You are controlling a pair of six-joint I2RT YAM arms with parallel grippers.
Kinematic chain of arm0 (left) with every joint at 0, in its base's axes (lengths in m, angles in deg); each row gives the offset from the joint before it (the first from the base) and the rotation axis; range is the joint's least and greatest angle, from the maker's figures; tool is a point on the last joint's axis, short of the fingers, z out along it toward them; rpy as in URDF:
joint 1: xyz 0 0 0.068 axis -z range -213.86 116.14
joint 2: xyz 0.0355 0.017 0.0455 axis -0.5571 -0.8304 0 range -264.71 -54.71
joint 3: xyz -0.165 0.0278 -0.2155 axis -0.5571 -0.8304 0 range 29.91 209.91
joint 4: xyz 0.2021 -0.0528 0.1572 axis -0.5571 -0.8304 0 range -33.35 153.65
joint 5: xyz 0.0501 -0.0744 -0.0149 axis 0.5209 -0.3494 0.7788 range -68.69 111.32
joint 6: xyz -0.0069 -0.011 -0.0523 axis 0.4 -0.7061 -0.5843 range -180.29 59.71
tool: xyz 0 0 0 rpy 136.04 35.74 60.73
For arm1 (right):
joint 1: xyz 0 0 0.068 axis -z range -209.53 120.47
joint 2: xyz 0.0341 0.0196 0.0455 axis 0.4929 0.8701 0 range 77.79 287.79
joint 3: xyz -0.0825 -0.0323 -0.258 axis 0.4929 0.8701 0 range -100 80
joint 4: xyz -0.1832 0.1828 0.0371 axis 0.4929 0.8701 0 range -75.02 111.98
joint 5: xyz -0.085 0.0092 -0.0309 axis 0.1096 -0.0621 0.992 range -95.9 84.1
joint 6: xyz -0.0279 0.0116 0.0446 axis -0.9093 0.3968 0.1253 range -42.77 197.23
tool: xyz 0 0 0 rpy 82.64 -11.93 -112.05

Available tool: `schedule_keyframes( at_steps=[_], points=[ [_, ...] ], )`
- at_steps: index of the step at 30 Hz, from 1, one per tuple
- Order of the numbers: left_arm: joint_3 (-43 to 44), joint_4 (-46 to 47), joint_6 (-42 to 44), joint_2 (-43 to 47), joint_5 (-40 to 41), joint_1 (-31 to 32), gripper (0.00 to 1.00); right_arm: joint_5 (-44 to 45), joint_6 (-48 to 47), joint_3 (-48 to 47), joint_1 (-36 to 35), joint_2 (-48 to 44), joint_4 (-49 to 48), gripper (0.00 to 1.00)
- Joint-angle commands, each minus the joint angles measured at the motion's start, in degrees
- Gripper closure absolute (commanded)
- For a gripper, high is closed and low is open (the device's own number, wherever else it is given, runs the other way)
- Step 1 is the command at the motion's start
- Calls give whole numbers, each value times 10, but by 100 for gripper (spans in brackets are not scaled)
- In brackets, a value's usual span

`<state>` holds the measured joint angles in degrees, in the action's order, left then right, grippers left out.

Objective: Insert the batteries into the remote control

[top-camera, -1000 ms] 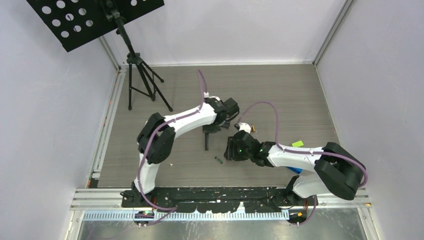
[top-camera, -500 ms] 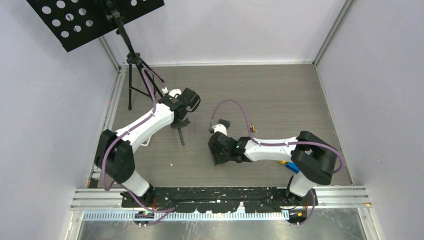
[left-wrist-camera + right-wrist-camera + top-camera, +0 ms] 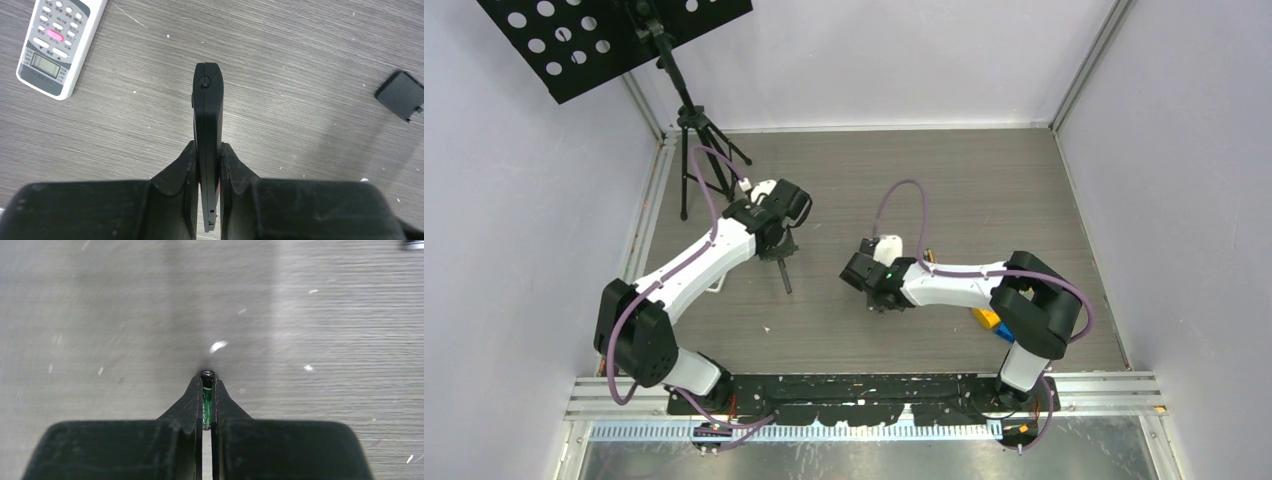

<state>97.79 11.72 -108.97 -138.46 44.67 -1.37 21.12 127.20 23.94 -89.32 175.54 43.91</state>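
Note:
My left gripper (image 3: 207, 150) is shut on a slim black remote control (image 3: 207, 107), held edge-on over the table; from above the gripper (image 3: 776, 248) shows left of centre with the remote (image 3: 785, 277) sticking out toward the near side. In the right wrist view a dark green battery (image 3: 207, 382) is pinched lengthwise between the fingers of my shut right gripper (image 3: 207, 390), its metal tip poking out past them. In the top view the right gripper (image 3: 874, 293) hangs near the table's middle. The other batteries are not clearly visible.
A white remote with a small screen (image 3: 60, 40) lies at the upper left of the left wrist view. A small black cover (image 3: 402, 95) lies at its right. Yellow (image 3: 986, 318) and blue (image 3: 1004, 333) blocks sit by the right arm. A tripod stand (image 3: 699, 160) occupies the back left.
The right gripper came over the green battery on the table, shut on it and pulled back a little. The left arm swung left with the black remote in its grip.

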Motion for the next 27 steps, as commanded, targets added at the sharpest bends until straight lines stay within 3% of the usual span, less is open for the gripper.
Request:
schedule_keyframes(
  at_steps=[1, 6, 11, 15, 20, 23, 25, 27],
  points=[
    [-8, 33, 16, 38, -13, -3, 100, 41, 175, 1, 55, 18, 74, 99],
    [-24, 53, 27, 56, -26, -6, 100, 31, 375, -9, 83, 23, 139, 100],
    [-34, 69, 34, 57, -42, -10, 100, -9, 489, -2, 89, 34, 156, 99],
    [-41, 77, 41, 56, -52, -19, 100, 0, 501, -13, 90, 31, 165, 81],
    [-41, 81, 49, 57, -64, -34, 100, 56, 396, -38, 91, -9, 157, 51],
    [-40, 83, 54, 60, -71, -42, 100, 92, 294, -37, 94, -55, 132, 42],
    [-40, 83, 61, 64, -79, -49, 100, 83, 156, -14, 102, -91, 57, 41],
    [-43, 92, 73, 73, -94, -56, 100, 16, -34, 19, 114, -118, -46, 41]
  ],
)
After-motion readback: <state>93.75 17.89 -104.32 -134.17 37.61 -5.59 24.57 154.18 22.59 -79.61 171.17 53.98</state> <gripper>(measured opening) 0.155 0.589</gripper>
